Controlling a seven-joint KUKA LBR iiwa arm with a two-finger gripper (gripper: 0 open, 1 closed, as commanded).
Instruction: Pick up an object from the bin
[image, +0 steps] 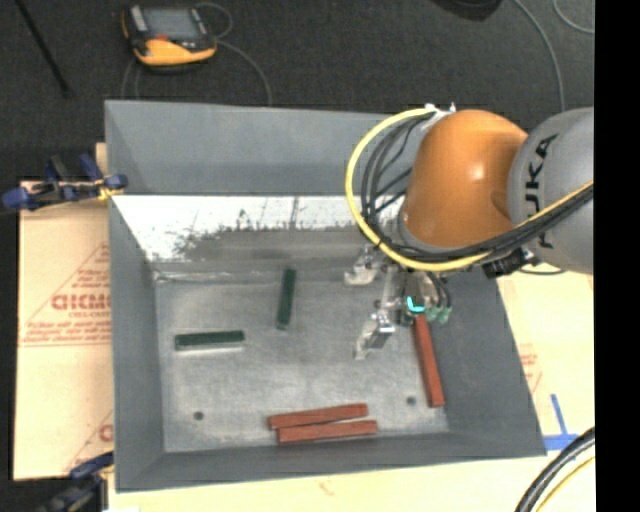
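orange wrist cover (465, 180) above half-hidden gripper (373, 338), beside red-brown bar (431, 368)

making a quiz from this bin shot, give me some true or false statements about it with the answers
1. A green bar lies flat in the left part of the bin. True.
2. Three green bars lie in the bin. False: two, the second green bar nearer the middle.
3. Two red-brown bars lie side by side near the lower wall. True.
4. The tool hangs over that pair. False: it is beside a third red-brown bar on the right.
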